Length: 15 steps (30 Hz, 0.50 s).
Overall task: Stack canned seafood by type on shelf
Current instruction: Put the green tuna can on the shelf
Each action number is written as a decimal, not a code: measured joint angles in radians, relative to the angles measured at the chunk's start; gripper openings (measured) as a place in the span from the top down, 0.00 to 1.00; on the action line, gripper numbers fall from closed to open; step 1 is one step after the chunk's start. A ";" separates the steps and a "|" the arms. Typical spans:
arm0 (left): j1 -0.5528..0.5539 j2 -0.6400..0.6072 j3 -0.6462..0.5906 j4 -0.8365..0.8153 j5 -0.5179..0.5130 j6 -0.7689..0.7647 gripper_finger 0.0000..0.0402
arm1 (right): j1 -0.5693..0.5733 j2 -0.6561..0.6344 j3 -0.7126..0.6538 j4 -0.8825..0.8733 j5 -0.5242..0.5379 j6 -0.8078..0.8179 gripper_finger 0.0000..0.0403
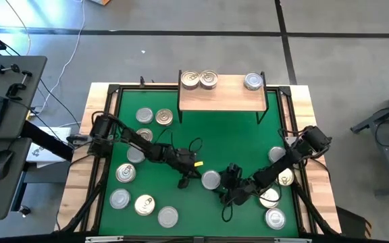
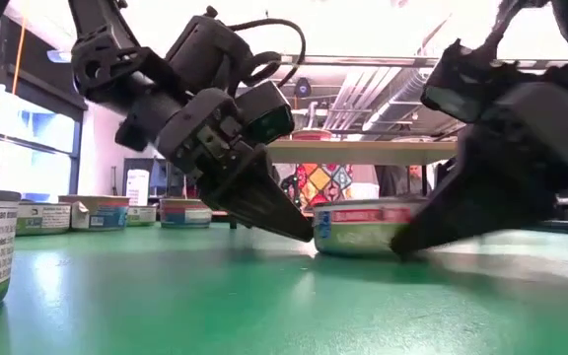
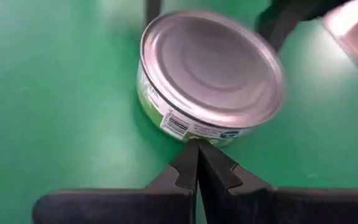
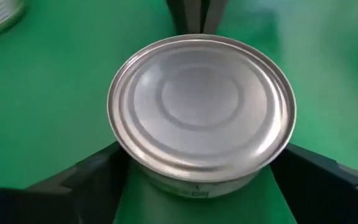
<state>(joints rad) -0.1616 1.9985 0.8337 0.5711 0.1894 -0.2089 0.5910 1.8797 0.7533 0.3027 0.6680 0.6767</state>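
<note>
right fingers: your right gripper (image 4: 201, 186) has its fingers spread wide, one on each side of a plain silver tin (image 4: 201, 106). in the right wrist view they look just beside the wall rather than pressed on it, so judge it as not yet held.
left fingers: your left gripper (image 3: 197, 158) has its fingers pressed together with nothing between them. the tips sit at the tin's label side, touching or nearly so, on the far side from the right gripper.
tin: silver tin (image 1: 211, 179), lid up, flat on the green mat (image 1: 201, 135), lower centre of the high view, between the two grippers.
shelf: shelf (image 1: 221, 98) is at the top centre of the high view, well apart from this tin. two gold-lidded tins (image 1: 199, 79) sit side by side at its left end, one silver-lidded tin (image 1: 252, 82) at its right end.
loose tins: the rest lie scattered on the mat, a group at the left of the high view (image 1: 140, 158), another at the lower right (image 1: 275, 196).
risk, slide: if your right fingers close off centre, the round wall may squirt out sideways. the left tips are the only backstop.
risk, pinch: if the left tips stay hard against the tin while you close or lift, they could tip it or wedge under its edge.
risk, clash: both arms are crowded round one tin. lift straight up before you swing toward the shelf.
risk, sorting: silver lid, so it likely belongs by the silver one at the right end, not with the gold pair.
</note>
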 joint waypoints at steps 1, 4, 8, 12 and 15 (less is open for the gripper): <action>0.000 -0.015 -0.004 -0.032 -0.025 0.000 1.00 | 0.006 0.000 0.003 -0.007 0.023 0.017 0.14; -0.003 -0.062 -0.027 -0.099 -0.075 0.000 1.00 | 0.025 -0.002 0.005 -0.019 0.074 0.056 0.16; -0.002 -0.114 -0.070 -0.103 -0.076 0.001 1.00 | 0.042 -0.002 0.004 -0.035 0.074 0.093 0.16; -0.003 -0.123 -0.078 -0.081 -0.076 0.001 1.00 | 0.034 -0.003 0.004 -0.082 0.010 0.123 0.16; -0.005 -0.113 -0.078 -0.049 -0.073 0.001 1.00 | 0.020 -0.008 0.004 -0.087 -0.045 0.124 0.16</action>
<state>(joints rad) -0.1661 1.8858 0.7557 0.5216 0.1167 -0.2079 0.6108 1.8715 0.7576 0.2156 0.6230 0.8006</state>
